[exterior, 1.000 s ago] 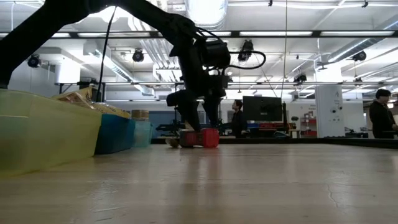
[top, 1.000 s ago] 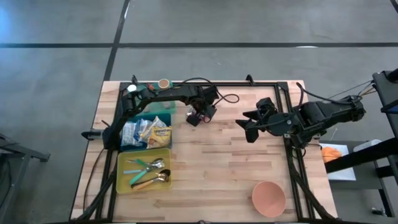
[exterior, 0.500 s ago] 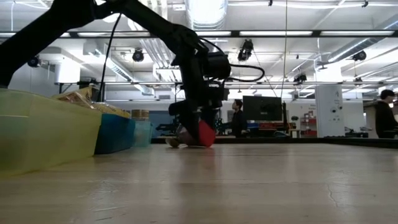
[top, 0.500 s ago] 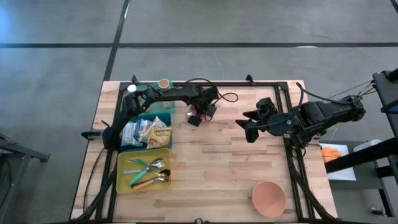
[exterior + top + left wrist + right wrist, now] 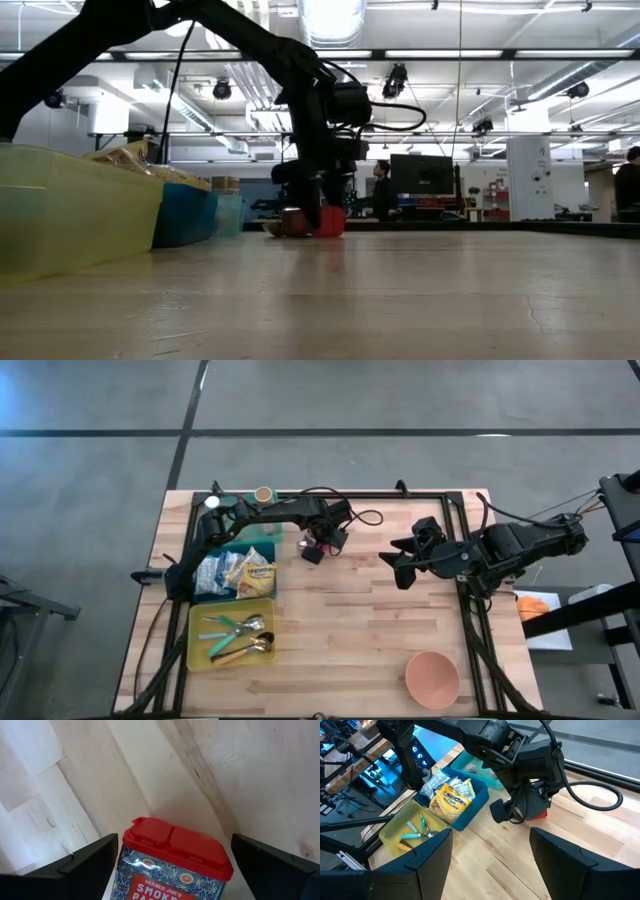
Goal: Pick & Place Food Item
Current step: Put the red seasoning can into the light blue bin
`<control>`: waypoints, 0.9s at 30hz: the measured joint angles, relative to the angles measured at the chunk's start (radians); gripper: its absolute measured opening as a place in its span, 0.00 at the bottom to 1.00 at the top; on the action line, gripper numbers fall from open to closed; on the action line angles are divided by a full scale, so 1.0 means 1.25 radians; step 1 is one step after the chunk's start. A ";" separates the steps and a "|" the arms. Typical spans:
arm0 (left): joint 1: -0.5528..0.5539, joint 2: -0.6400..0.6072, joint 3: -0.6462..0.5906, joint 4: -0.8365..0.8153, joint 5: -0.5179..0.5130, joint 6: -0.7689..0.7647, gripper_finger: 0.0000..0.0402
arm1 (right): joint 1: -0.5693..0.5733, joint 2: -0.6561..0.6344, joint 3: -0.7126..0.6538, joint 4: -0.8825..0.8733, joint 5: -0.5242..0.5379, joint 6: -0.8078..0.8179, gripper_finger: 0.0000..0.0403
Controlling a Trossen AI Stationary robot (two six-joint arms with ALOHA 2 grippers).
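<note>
A paprika tin (image 5: 170, 855) with a red lid (image 5: 175, 840) and a blue patterned label lies on the wooden table, label side up, at the far middle-left; its red end also shows in the low view (image 5: 330, 222). My left gripper (image 5: 316, 550) points steeply down over it, open. Its fingers (image 5: 95, 862) stand on either side of the tin with bare table showing in each gap. My right gripper (image 5: 400, 567) hangs open above the table's right half, nothing between its fingers (image 5: 427, 860).
A blue bin (image 5: 238, 570) of snack packets and a yellow bin (image 5: 232, 635) of cutlery stand along the left edge. A pink bowl (image 5: 432, 678) sits near the front right. A small cup (image 5: 263, 493) stands at the far edge. Black frame rails border the table.
My left gripper has sunk a little toward the tin and rolled about its own pointing line, staying open. My right arm has kept still.
</note>
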 joint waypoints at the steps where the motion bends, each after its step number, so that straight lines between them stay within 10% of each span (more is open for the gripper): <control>1: 0.000 0.000 0.000 0.000 0.000 -0.009 0.97 | 0.000 0.000 0.000 0.000 0.000 0.000 0.65; 27: -0.006 0.000 -0.027 0.004 -0.090 0.140 0.97 | 0.000 0.000 0.000 0.000 0.000 0.000 0.65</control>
